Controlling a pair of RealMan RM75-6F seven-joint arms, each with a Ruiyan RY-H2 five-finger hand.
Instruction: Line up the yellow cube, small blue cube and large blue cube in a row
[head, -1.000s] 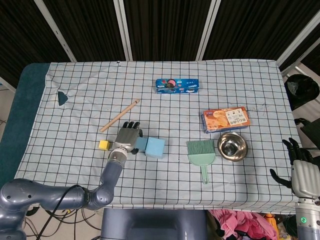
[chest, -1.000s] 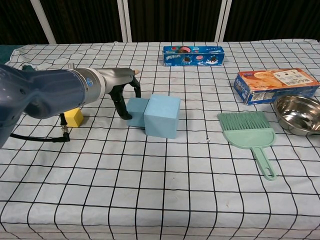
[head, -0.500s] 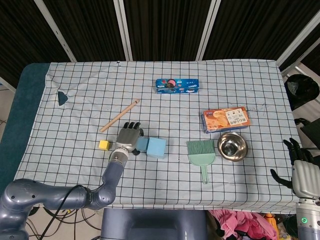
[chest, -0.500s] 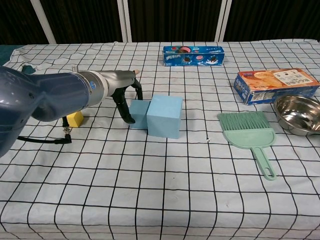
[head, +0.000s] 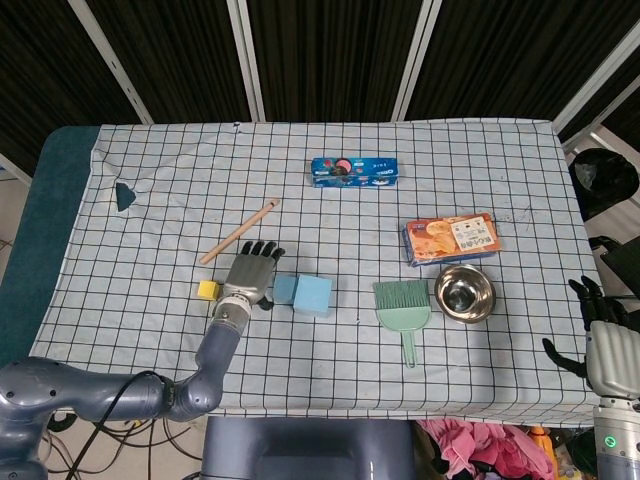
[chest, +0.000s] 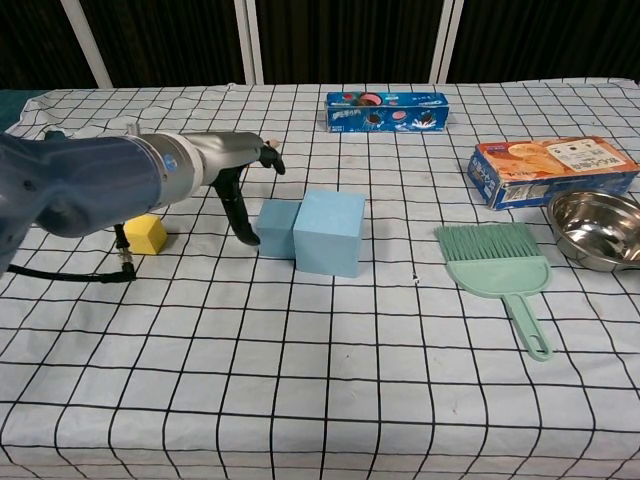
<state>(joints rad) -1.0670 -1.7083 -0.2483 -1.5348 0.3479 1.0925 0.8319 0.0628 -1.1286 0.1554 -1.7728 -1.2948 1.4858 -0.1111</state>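
The checked tabletop (head: 480, 340) carries everything. The left hand (head: 250, 272) hovers low between the yellow cube (head: 208, 290) and the small blue cube (head: 285, 290), its fingers (chest: 245, 225) spread and pointing down beside the small cube's left face, gripping nothing. The right hand (head: 603, 330) hangs off the tabletop's right edge, fingers apart and empty. The large blue cube (head: 313, 295) sits touching the small blue cube's right side, near the middle front. The yellow cube lies to their left, apart from them, roughly on the same line
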